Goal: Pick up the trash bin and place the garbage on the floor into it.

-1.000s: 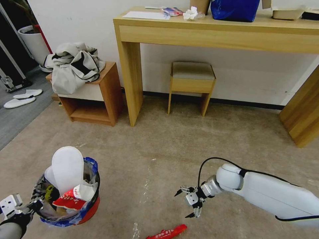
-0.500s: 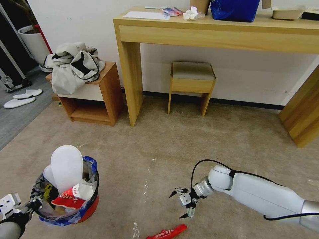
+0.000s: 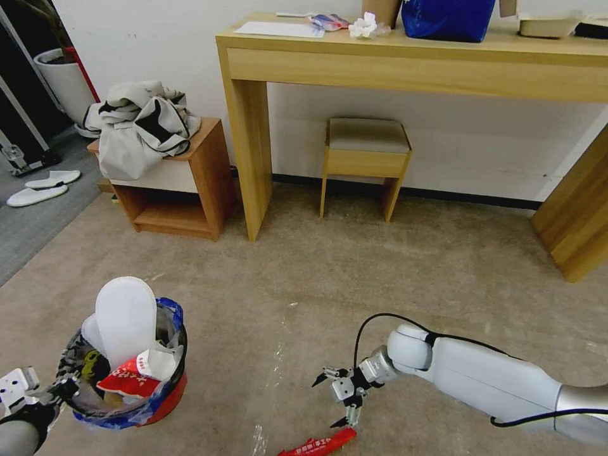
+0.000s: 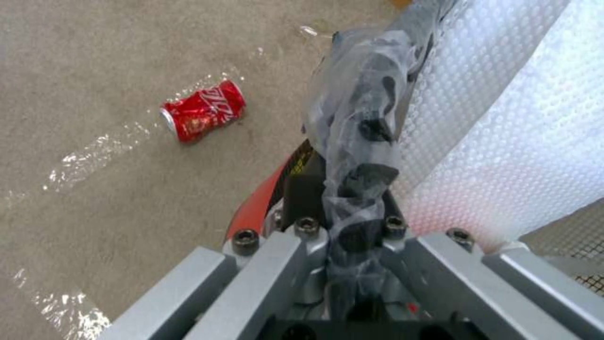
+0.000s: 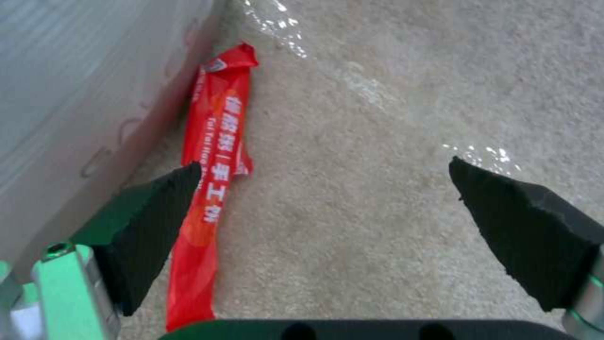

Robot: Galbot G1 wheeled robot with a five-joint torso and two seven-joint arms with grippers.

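The red trash bin [image 3: 161,400] hangs at the lower left, lined with a clear bag and holding a white slipper [image 3: 125,320] and red wrappers. My left gripper [image 3: 60,387] is shut on the bin's rim, pinching rim and bag [image 4: 352,156] together. My right gripper [image 3: 326,403] is open just above a long red wrapper [image 3: 320,443] lying on the beige floor [image 3: 380,266]. In the right wrist view that wrapper [image 5: 214,189] lies beside one fingertip [image 5: 157,212], not centred in the open right gripper [image 5: 322,163]. A red can [image 4: 203,109] lies on the carpet beyond the bin.
A wooden desk [image 3: 411,63] stands against the wall with a stool [image 3: 366,161] under it. A low side table [image 3: 190,177] carries piled clothes. The desk's wooden side panel is at the right. Two white slippers [image 3: 41,187] lie on grey flooring at far left.
My right arm has moved down and to the left, bringing the open gripper close over the red wrapper. The bin in my left gripper has barely shifted.
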